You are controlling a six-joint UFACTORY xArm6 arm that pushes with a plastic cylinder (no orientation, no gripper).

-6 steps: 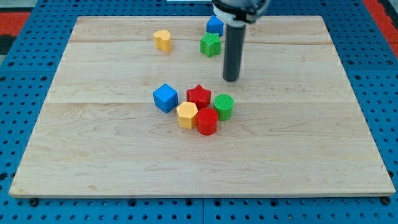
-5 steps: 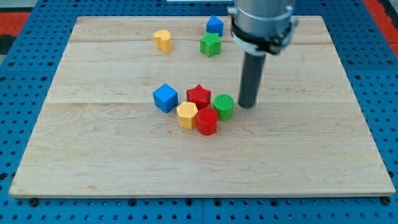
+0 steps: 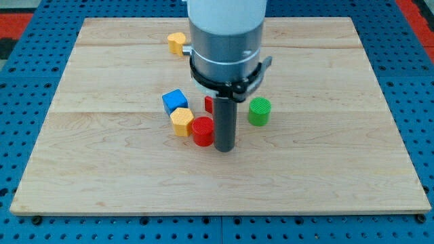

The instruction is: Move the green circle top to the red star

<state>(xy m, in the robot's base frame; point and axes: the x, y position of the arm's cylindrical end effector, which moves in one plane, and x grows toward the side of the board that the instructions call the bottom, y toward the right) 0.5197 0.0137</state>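
Now my tip point(image 3: 224, 148) touches red cylinder point(image 3: 202, 131).

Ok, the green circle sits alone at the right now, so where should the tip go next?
Probably swing my tip around to the view's right of the green circle. The tip now stands between it and the red circle, with the red star mostly hidden behind the rod.

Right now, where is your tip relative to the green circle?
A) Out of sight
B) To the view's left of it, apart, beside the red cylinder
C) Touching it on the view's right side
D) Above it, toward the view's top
B: my tip sits just right of the red cylinder, while the green circle stands apart, to the view's right and slightly higher.
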